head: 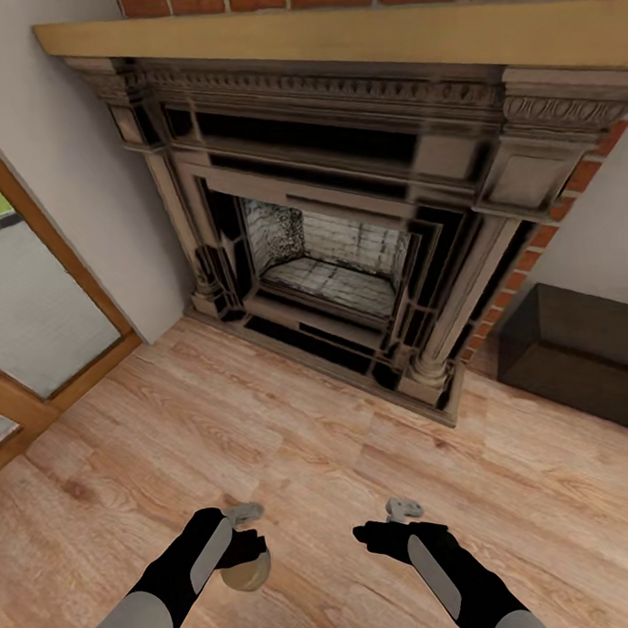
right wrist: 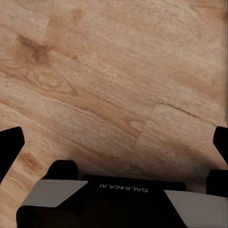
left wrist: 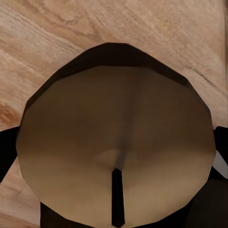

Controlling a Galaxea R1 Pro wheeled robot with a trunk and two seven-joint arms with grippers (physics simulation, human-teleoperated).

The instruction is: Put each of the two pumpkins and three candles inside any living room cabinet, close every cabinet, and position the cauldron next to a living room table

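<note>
candle (left wrist: 114, 152) pinched in left gripper (head: 244, 545), right gripper (right wrist: 114, 137) spread wide, holding nothing

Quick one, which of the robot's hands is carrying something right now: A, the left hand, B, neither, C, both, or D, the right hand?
A: the left hand grips a round tan candle, while the right hand has its fingers spread over bare wooden floor.

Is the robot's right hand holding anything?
No, the right gripper is open, with just bare wood floor between its fingers.
</note>
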